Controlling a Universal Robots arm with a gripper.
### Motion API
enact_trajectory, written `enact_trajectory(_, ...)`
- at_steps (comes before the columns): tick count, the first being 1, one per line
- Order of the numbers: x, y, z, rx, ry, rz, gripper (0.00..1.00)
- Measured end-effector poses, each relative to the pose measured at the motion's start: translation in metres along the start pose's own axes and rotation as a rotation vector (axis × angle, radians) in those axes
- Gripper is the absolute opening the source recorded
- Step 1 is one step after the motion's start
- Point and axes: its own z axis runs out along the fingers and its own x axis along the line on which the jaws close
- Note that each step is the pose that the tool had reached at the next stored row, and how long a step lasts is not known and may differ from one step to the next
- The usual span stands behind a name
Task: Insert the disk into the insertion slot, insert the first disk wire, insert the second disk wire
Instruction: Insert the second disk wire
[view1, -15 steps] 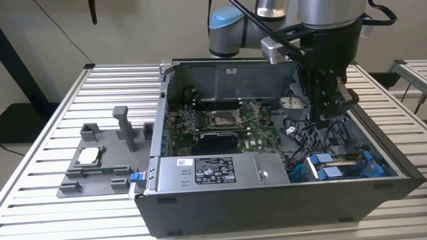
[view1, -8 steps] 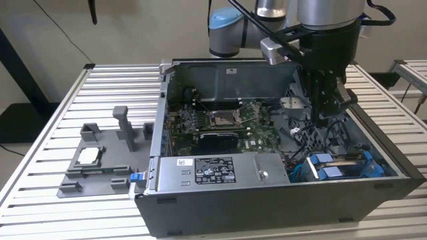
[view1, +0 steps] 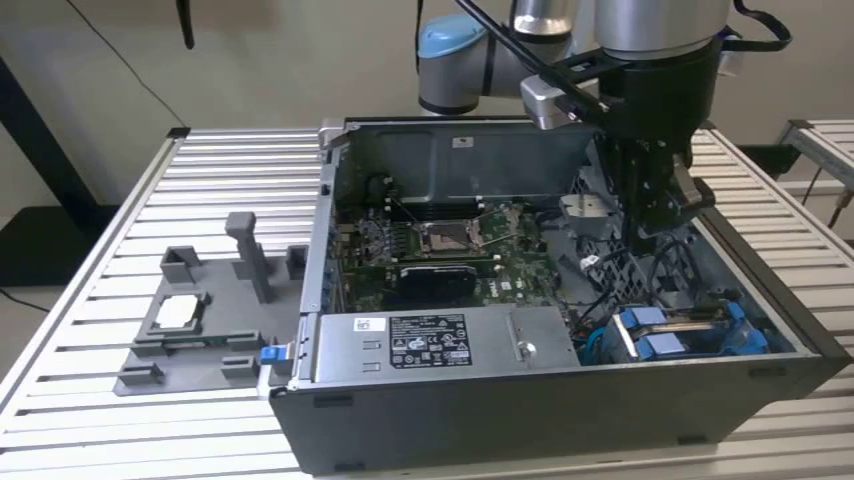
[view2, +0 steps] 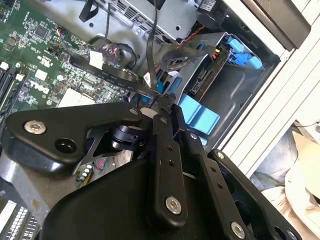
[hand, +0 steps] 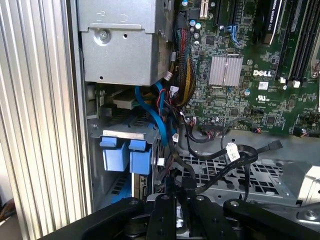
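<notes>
Gripper (view2: 167, 106) clamped shut on black wire (view2: 115, 75) | inside computer case (view1: 534, 410) | disk (view1: 663, 345) seated in insertion slot (view2: 237, 97), case's near corner

Showing bright blue on the plastic carrier frame of the flat rectangular disk (view1: 667, 345). Wearing matt black over the jointed metal hand (view2: 160, 107). Spreading deep green, dotted with silver, across the flat circuit board (hand: 240, 95). Carrying a white label with black print on the grey power-supply box (view1: 441, 345). Running pale silver ribs along the slatted metal counter (view1: 227, 180).
</notes>
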Motion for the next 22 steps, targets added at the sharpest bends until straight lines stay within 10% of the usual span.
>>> enact_trajectory(22,-0.0002,0.0033,-0.0007,-0.0001,0.0004,0.0,0.26)
